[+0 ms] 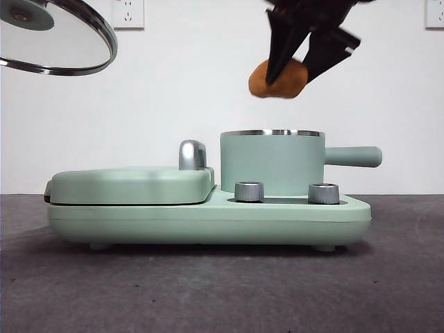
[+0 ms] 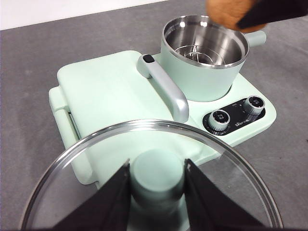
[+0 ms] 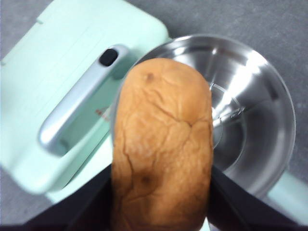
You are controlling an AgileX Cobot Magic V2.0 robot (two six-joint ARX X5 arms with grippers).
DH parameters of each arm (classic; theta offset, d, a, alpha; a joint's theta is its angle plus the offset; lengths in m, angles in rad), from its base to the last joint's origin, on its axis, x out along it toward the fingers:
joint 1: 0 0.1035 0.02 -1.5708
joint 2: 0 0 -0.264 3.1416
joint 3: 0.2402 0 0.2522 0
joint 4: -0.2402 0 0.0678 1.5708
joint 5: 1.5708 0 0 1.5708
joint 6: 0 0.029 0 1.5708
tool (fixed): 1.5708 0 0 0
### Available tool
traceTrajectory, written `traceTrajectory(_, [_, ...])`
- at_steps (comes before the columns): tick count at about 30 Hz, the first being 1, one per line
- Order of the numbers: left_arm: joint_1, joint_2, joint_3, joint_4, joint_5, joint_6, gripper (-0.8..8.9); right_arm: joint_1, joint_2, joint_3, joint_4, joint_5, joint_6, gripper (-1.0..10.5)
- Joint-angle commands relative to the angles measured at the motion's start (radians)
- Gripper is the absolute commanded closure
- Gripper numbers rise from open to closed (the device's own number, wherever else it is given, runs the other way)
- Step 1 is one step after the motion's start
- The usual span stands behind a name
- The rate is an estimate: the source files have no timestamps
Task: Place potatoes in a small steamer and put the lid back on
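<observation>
My right gripper (image 1: 295, 69) is shut on the orange-brown, cracked potato (image 1: 277, 78) and holds it in the air above the open small steamer (image 1: 272, 162). In the right wrist view the potato (image 3: 161, 149) fills the space between the jaws, with the steamer's steel bowl (image 3: 250, 120) below and beside it. High at the left, my left gripper (image 2: 157, 185) is shut on the mint-green knob (image 2: 158, 175) of the glass lid (image 1: 59, 36). The steamer (image 2: 204, 53) shows a steel rack inside.
The steamer stands on a mint-green cooker base (image 1: 208, 218) with two steel dials (image 1: 249, 191). A flat griddle cover (image 1: 132, 184) with a chrome handle (image 1: 192, 154) lies to the steamer's left. The steamer's straight side handle (image 1: 354, 156) points right.
</observation>
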Motion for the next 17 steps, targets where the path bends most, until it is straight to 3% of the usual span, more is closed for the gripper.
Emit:
traceTrajectory(1, [-0.004, -0.001, 0.015, 0.033, -0.004, 0.010, 8.05, -0.002, 0.073, 0.046, 0.023, 0.002, -0.012, 7.6])
traceTrajectory(17, [-0.004, -0.001, 0.015, 0.040, -0.007, 0.002, 8.05, -0.008, 0.248, 0.049, 0.113, 0.064, -0.031, 7.6])
